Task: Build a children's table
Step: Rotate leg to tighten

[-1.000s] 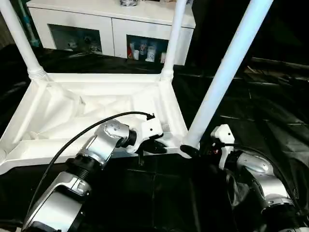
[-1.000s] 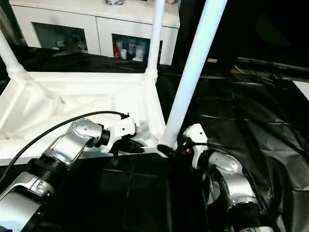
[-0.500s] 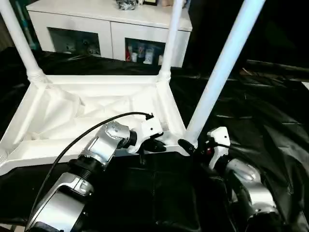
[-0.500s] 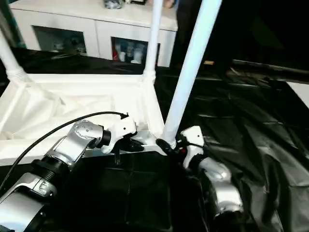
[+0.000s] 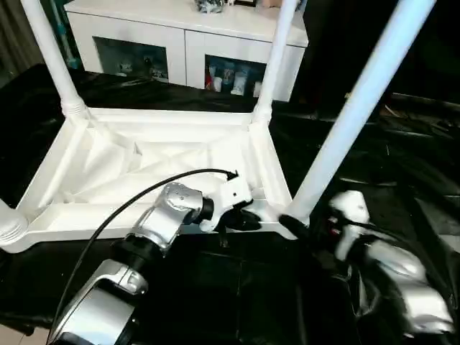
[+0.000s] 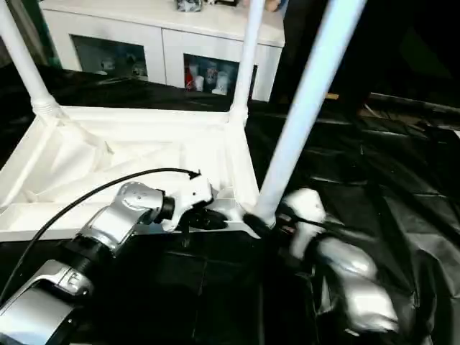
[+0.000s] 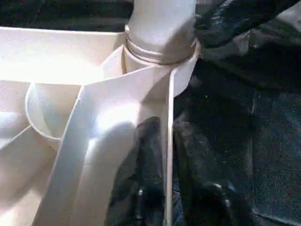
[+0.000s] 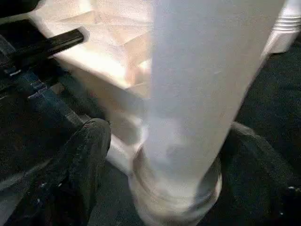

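Observation:
The children's table (image 5: pixel 151 116) lies upside down on the black cloth, ribbed underside up. Two white legs stand in its far corners (image 5: pixel 50 57) (image 5: pixel 277 57). A third leg (image 5: pixel 359 100) rises from the near right corner socket (image 7: pixel 160 52). My left gripper (image 5: pixel 246 220) is shut on the table's near rim, one black finger (image 7: pixel 141 165) on each side of the thin wall. My right gripper (image 5: pixel 293 225) is at the base of the near right leg (image 8: pixel 197 94), open, its finger (image 8: pixel 84 155) standing a little off the tube.
A white cabinet (image 5: pixel 165 32) with glass doors stands behind the table. Crumpled black cloth (image 5: pixel 410 165) spreads to the right. A black cable (image 5: pixel 144 194) arcs over my left forearm. A round collar (image 5: pixel 8 226) sits at the table's near left corner.
The head camera has shifted, moving the whole scene right. My right forearm is blurred in motion and its fingers now stand off the leg. The left gripper keeps its hold on the rim.

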Robot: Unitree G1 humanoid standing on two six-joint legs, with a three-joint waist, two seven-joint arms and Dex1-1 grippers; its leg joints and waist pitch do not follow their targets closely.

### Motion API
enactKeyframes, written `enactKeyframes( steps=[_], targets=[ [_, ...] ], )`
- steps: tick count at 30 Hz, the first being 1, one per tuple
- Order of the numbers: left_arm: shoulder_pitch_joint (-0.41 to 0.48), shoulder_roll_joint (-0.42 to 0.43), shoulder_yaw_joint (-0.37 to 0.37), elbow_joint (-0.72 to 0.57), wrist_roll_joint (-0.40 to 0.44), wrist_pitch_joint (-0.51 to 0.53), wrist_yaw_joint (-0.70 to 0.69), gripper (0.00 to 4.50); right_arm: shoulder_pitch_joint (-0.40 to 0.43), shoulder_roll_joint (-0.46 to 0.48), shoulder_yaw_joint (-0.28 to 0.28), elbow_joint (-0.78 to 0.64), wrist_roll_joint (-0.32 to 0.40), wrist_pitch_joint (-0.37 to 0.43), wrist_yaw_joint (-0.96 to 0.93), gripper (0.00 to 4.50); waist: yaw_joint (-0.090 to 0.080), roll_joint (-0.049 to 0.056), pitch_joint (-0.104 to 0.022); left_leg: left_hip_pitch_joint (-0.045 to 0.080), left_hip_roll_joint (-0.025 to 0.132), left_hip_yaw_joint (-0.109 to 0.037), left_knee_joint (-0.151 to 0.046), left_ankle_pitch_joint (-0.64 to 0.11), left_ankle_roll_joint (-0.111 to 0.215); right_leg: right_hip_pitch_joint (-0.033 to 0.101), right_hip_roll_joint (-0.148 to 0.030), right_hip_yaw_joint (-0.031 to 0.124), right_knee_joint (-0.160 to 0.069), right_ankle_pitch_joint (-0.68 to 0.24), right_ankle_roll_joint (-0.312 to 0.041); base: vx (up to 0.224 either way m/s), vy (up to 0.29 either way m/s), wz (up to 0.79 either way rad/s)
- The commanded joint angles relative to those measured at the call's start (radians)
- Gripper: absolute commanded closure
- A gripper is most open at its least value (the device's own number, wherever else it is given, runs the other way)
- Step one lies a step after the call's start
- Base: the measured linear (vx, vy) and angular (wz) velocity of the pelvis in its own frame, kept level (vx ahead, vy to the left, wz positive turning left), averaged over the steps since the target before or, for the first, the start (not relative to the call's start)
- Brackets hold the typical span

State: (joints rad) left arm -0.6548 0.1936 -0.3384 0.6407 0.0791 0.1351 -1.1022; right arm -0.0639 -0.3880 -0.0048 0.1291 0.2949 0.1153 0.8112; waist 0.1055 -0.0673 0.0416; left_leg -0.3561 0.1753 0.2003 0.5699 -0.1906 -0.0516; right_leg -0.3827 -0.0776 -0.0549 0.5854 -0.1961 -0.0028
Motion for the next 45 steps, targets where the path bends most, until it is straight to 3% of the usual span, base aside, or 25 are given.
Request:
enactKeyframes(
  steps=[1, 8, 9, 12, 13, 14, 16, 19, 25, 29, 30, 33, 35, 41, 45],
  targets=[
    [0.021, 0.004, 0.01, -0.01, -0.017, 0.001, 0.0, 3.61, 0.023, -0.044, -0.033, -0.046, 0.025, 0.018, 0.042, 0.78, 0.0, -0.004, -0.047, 0.008, 0.07, -0.029, -0.063, -0.169, 0.094, 0.038, -0.083, 0.049, -0.059, -0.11, -0.225, 0.0, 0.0, 0.0],
    [0.048, 0.045, 0.075, -0.143, -0.102, 0.076, -0.045, 3.08, 0.068, -0.114, -0.084, -0.112, 0.077, 0.079, 0.082, 0.78, -0.006, -0.003, -0.045, 0.008, 0.071, -0.031, -0.065, -0.189, 0.081, 0.038, -0.084, 0.047, -0.062, -0.169, -0.226, 0.0, 0.0, 0.0],
    [0.066, 0.074, 0.082, -0.203, -0.126, 0.109, -0.079, 3.03, 0.085, -0.129, -0.082, -0.152, 0.122, 0.131, 0.115, 0.78, -0.01, -0.003, -0.044, 0.009, 0.071, -0.031, -0.067, -0.191, 0.083, 0.038, -0.082, 0.046, -0.062, -0.168, -0.228, 0.0, 0.0, 0.0],
    [0.095, 0.121, 0.081, -0.287, -0.149, 0.161, -0.127, 2.72, 0.111, -0.156, -0.054, -0.209, 0.162, 0.184, 0.157, 0.78, -0.013, -0.001, -0.044, 0.009, 0.072, -0.031, -0.065, -0.172, 0.092, 0.036, -0.079, 0.046, -0.057, -0.138, -0.233, 0.0, 0.0, 0.0],
    [0.112, 0.152, 0.077, -0.329, -0.158, 0.189, -0.154, 2.63, 0.118, -0.161, -0.04, -0.236, 0.182, 0.208, 0.175, 0.78, -0.014, -0.005, -0.044, 0.008, 0.071, -0.03, -0.066, -0.171, 0.092, 0.036, -0.079, 0.046, -0.058, -0.143, -0.232, 0.0, 0.0, 0.0],
    [0.126, 0.178, 0.073, -0.364, -0.165, 0.212, -0.177, 2.63, 0.12, -0.163, -0.029, -0.256, 0.199, 0.23, 0.186, 0.78, -0.013, -0.001, -0.043, 0.007, 0.073, -0.033, -0.068, -0.168, 0.088, 0.04, -0.081, 0.046, -0.055, -0.149, -0.232, 0.0, 0.0, 0.0],
    [0.149, 0.219, 0.065, -0.419, -0.175, 0.25, -0.206, 2.51, 0.122, -0.166, -0.012, -0.286, 0.225, 0.262, 0.198, 0.78, -0.015, 0.002, -0.042, 0.009, 0.074, -0.031, -0.069, -0.176, 0.084, 0.034, -0.078, 0.047, -0.057, -0.162, -0.228, 0.0, 0.0, 0.0],
    [0.196, 0.297, 0.052, -0.503, -0.18, 0.307, -0.236, 2.2, 0.095, -0.139, 0.018, -0.3, 0.219, 0.276, 0.183, 0.78, -0.015, 0.002, -0.039, 0.014, 0.072, -0.031, -0.073, -0.211, 0.048, 0.029, -0.078, 0.047, -0.062, -0.227, -0.211, 0.0, 0.0, 0.0],
    [0.265, 0.401, 0.052, -0.585, -0.153, 0.374, -0.231, 1.76, -0.008, 0.002, 0.075, -0.202, 0.13, 0.232, 0.052, 0.78, -0.025, 0.006, -0.038, 0.017, 0.067, -0.032, -0.077, -0.24, -0.008, 0.018, -0.076, 0.05, -0.06, -0.278, -0.194, 0.0, 0.0, 0.0],
    [0.291, 0.448, 0.057, -0.619, -0.152, 0.421, -0.234, 1.38, -0.067, 0.095, 0.125, -0.122, 0.127, 0.231, 0.02, 0.78, -0.021, 0.01, -0.04, 0.023, 0.065, -0.029, -0.074, -0.23, -0.015, 0.016, -0.071, 0.051, -0.055, -0.231, -0.199, 0.0, 0.0, 0.0],
    [0.299, 0.469, 0.059, -0.629, -0.151, 0.439, -0.223, 1.33, -0.099, 0.141, 0.151, -0.083, 0.123, 0.234, 0.016, 0.78, -0.023, 0.007, -0.042, 0.017, 0.064, -0.03, -0.075, -0.209, -0.012, 0.021, -0.071, 0.05, -0.047, -0.195, -0.207, 0.0, 0.0, 0.0],
    [0.302, 0.48, 0.06, -0.629, -0.147, 0.446, -0.209, 1.11, -0.133, 0.187, 0.164, -0.041, 0.104, 0.218, -0.003, 0.78, -0.025, 0.008, -0.043, 0.019, 0.064, -0.029, -0.074, -0.192, -0.016, 0.021, -0.071, 0.05, -0.044, -0.162, -0.214, 0.0, 0.0, 0.0],
    [0.303, 0.481, 0.059, -0.624, -0.138, 0.455, -0.186, 1.02, -0.184, 0.253, 0.162, 0.033, 0.062, 0.173, -0.078, 0.78, -0.026, 0.01, -0.044, 0.019, 0.063, -0.028, -0.074, -0.182, -0.025, 0.021, -0.071, 0.05, -0.041, -0.145, -0.219, 0.0, 0.0, 0.0],
    [0.308, 0.488, 0.054, -0.627, -0.136, 0.473, -0.161, 0.64, -0.26, 0.325, 0.136, 0.168, 0.013, 0.097, -0.206, 0.78, -0.026, 0.009, -0.047, 0.023, 0.06, -0.024, -0.072, -0.16, -0.038, 0.023, -0.07, 0.05, -0.035, -0.106, -0.22, 0.0, 0.0, 0.0],
    [0.313, 0.499, 0.048, -0.629, -0.132, 0.479, -0.148, 0.37, -0.307, 0.363, 0.093, 0.266, -0.011, 0.021, -0.314, 0.78, -0.027, 0.007, -0.043, 0.021, 0.058, -0.024, -0.073, -0.181, -0.045, 0.023, -0.07, 0.054, -0.039, -0.144, -0.211, 0.0, 0.0, 0.0]
  ],
)
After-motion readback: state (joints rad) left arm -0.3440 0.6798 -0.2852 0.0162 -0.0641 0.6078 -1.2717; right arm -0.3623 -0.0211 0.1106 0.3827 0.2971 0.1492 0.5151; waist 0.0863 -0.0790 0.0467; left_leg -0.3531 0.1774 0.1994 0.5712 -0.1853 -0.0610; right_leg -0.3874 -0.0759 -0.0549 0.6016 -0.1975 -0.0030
